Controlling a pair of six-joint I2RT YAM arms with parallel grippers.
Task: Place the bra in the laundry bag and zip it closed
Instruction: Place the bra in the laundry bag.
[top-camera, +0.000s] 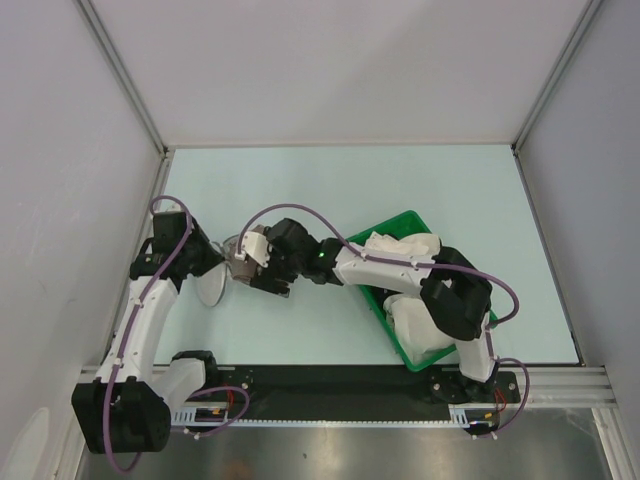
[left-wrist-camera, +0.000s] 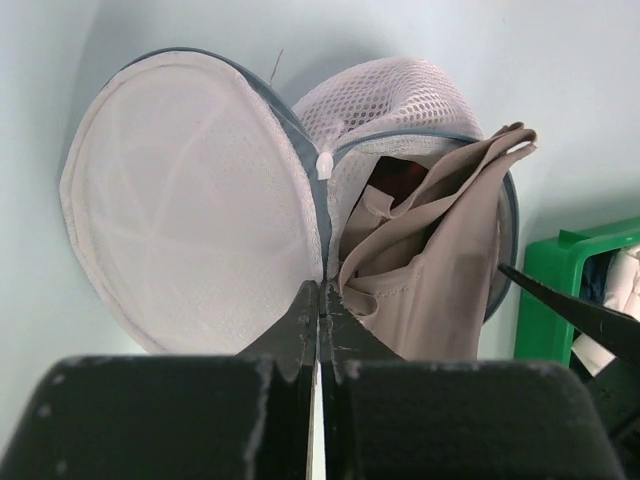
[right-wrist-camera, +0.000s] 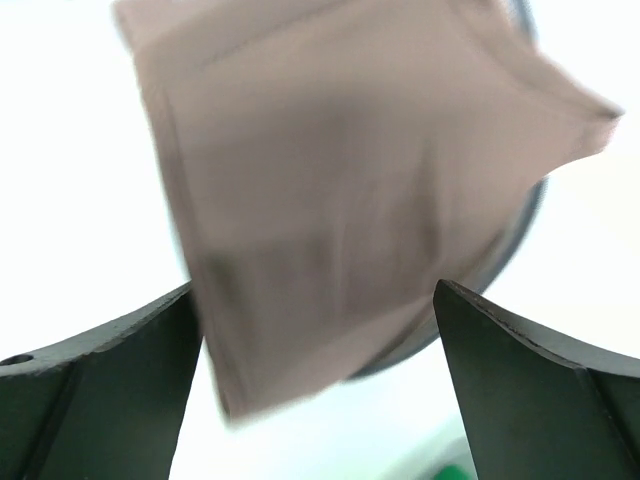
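Note:
The laundry bag (left-wrist-camera: 190, 210) stands open like a clamshell on the table, its flat white half to the left and its mesh dome (left-wrist-camera: 380, 100) behind. The bra (left-wrist-camera: 440, 260), dull mauve-brown with dark red inside, hangs half out of the right half. My left gripper (left-wrist-camera: 322, 300) is shut on the bag's rim where the halves meet. My right gripper (right-wrist-camera: 315, 350) is open, with the blurred bra (right-wrist-camera: 340, 200) just ahead between its fingers. In the top view both grippers, left (top-camera: 222, 264) and right (top-camera: 252, 262), meet at the bag (top-camera: 213, 287).
A green plastic basket (top-camera: 400, 220) holding white garments (top-camera: 415, 325) stands to the right, under my right arm. Its corner shows in the left wrist view (left-wrist-camera: 560, 290). Grey walls enclose the pale table on three sides.

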